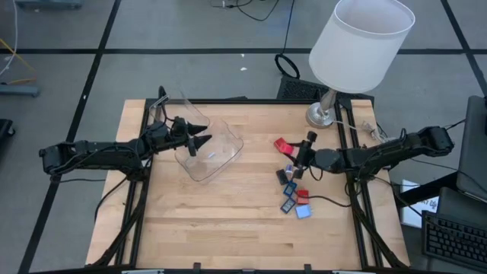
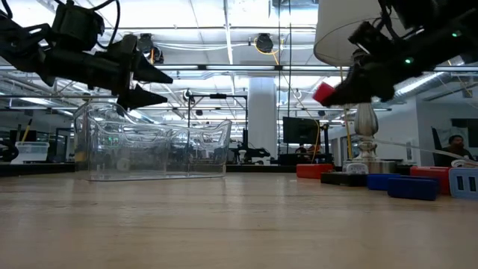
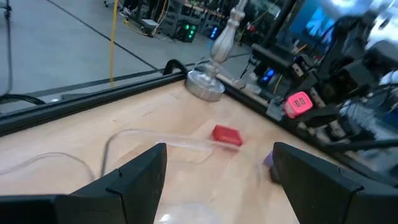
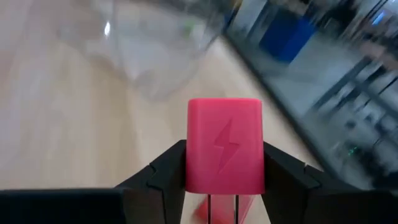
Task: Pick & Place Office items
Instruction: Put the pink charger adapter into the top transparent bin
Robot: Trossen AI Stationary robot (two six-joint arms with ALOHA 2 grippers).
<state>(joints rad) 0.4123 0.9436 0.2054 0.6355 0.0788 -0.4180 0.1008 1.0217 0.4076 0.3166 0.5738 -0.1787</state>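
**Right gripper holds a red block above the table; left gripper open over the container**

The wooden table (image 1: 228, 221) has wide bare room along its front half and down the middle, between the clear container (image 1: 209, 148) on the left and the cluster of small items on the right. The container sits near the back-left part of the table, well apart from the items. A lamp (image 1: 358, 46) stands at the back-right corner, its base just behind the right arm's working spot; black rails run along both side edges.

Beyond the table the low view shows a large room with ceiling lights, a pillar and benches; a person sits far off at the right edge.

The right gripper (image 1: 307, 144) hangs clear of the surface, its fingers (image 4: 165, 171) closed on both sides of a red block (image 4: 224, 154) with a lightning mark on its face. Another red piece (image 1: 283, 144) lies on the table just beside it. Below it, toward the front, lie dark rectangles (image 1: 289, 180), a blue piece (image 1: 303, 212) and a red cube (image 1: 301, 195); their exact number is hard to tell from above.

The left gripper (image 1: 199, 141) hovers over the container's near rim with its fingers (image 3: 134, 180) spread wide and holding nothing.
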